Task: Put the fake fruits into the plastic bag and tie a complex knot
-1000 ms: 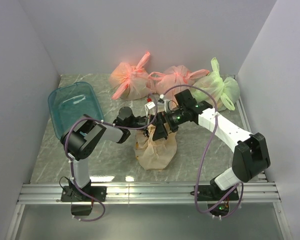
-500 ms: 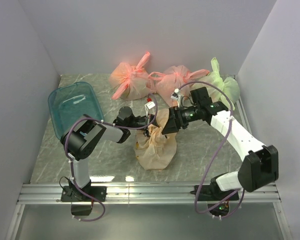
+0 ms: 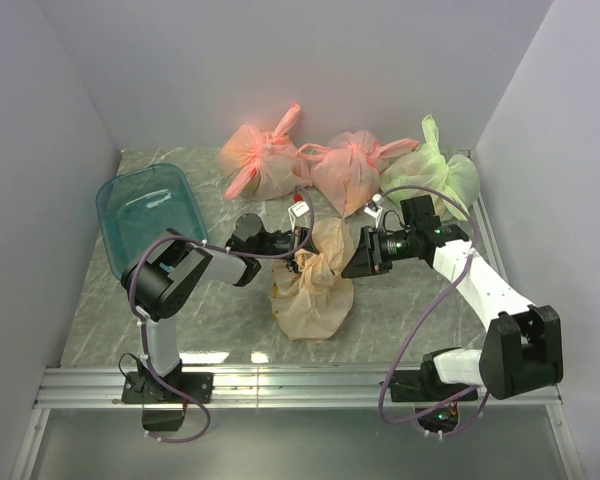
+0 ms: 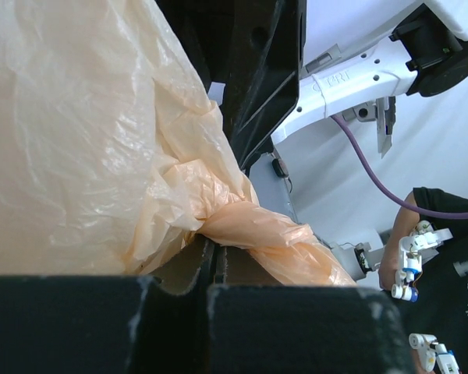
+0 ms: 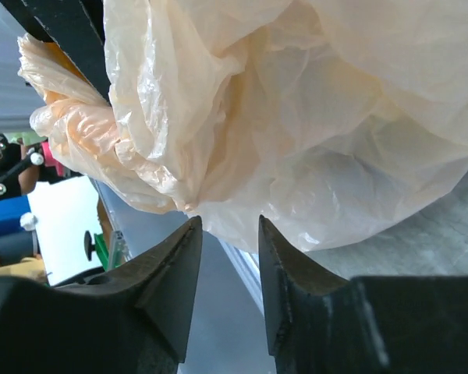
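Peach-coloured and thin as tissue, the plastic bag (image 3: 315, 300) lay in the middle of the table (image 3: 220, 320), its long axis running roughly from six o'clock to twelve. The fat, crumpled belly sat at the six o'clock end and a looser lobe of film pointed up towards one o'clock. At about its eleven o'clock edge the film was gathered into a twisted neck (image 4: 273, 241). The left gripper (image 3: 298, 258) had that neck pinched hard, jaws closed tight on it, as its own wrist camera showed. The right gripper (image 3: 352, 262) stood just beside the bag at three o'clock, facing it, with only a narrow gap between its fingers (image 5: 171, 273). Nothing was caught in that gap, and the bag's skin (image 5: 296, 117) hung just past the tips. Grey veined stone-pattern covered the tabletop, and plain pale walls (image 3: 280, 60) closed it in on three sides. A teal plastic tray (image 3: 145, 210) sat at ten o'clock. Along the back, from eleven to one o'clock, stood two pinker knotted bags (image 3: 260, 165) (image 3: 345, 175) and a light green bag (image 3: 435, 178).
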{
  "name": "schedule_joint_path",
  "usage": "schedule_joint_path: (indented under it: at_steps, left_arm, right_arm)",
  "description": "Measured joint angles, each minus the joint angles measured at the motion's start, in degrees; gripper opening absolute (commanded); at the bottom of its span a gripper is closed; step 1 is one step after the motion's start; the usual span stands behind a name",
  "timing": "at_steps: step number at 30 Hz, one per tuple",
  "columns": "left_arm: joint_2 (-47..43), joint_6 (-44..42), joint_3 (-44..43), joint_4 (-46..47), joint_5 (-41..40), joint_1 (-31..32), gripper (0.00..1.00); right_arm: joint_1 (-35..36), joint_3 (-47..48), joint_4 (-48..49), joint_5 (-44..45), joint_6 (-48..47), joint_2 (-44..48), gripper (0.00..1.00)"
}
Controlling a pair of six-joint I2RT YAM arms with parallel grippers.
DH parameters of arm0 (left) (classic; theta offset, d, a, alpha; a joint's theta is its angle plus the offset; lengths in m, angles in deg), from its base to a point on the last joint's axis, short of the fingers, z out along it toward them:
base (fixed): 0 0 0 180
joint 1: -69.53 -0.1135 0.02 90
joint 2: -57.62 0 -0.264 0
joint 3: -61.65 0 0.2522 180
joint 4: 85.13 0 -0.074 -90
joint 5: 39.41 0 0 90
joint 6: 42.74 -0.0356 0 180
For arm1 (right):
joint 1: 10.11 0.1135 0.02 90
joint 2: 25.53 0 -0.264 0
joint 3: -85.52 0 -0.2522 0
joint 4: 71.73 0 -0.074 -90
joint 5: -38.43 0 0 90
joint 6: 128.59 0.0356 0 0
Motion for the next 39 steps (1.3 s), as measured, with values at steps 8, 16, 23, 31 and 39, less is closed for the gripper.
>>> schedule_joint_path:
  at_steps: [8, 16, 23, 31, 39]
  left_arm:
    - [0.0, 0.9, 0.0, 0.3, 0.0, 0.0, 0.0]
    - [0.0, 1.4, 0.0, 0.4, 0.0, 0.0, 0.0]
    - [0.0, 1.5, 0.0, 0.4, 0.1, 0.0, 0.0]
    - [0.0, 1.6, 0.0, 0.4, 0.4, 0.0, 0.0]
    - [0.1, 2.7, 0.0, 0.4, 0.4, 0.1, 0.0]
  right_arm:
    - [0.0, -0.7, 8.5, -2.4, 6.6, 0.0, 0.4]
    - [1.4, -0.7, 11.5, -3.7, 8.6, -1.8, 0.39]
    - [2.3, -0.7, 11.5, -4.0, 8.2, -2.4, 0.37]
    - [2.3, -0.7, 10.4, -5.4, 6.4, -2.5, 0.38]
    - [1.6, -1.2, 9.4, -6.8, 6.5, -1.7, 0.37]
